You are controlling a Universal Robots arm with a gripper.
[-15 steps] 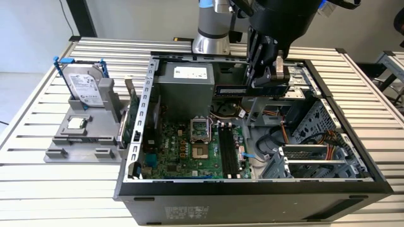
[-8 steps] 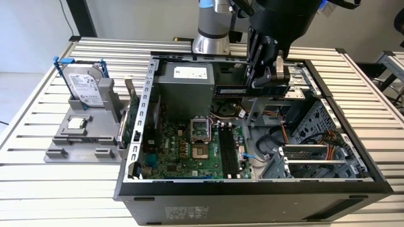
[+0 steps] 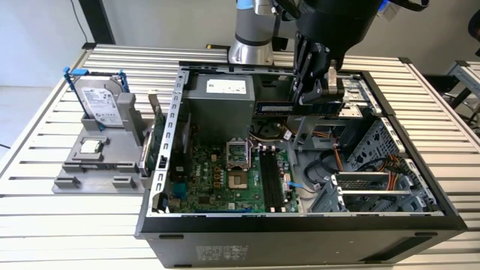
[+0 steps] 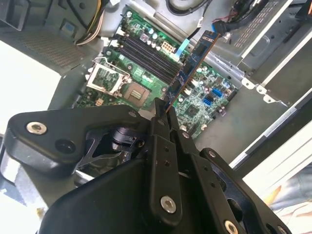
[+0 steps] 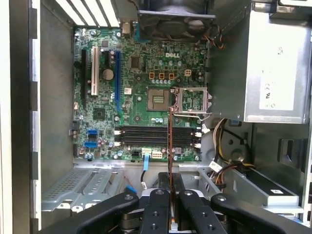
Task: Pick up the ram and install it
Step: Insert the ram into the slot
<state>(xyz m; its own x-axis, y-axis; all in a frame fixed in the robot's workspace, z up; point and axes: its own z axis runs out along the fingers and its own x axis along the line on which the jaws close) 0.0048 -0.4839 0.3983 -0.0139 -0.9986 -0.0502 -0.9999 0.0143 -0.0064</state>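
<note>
The ram is a slim dark stick, held level above the open computer case, and my gripper is shut on the middle of it. In the first wrist view it shows edge-on, as a thin strip running out from between the black fingers of the gripper. Below lies the green motherboard with its black memory slots. The stick hangs well above the slots and touches nothing.
The grey power supply stands in the case beside the held stick. A drive cage and cables sit at the exterior view's right. Outside the case, a grey fixture holds a hard drive, a silver chip and a green card.
</note>
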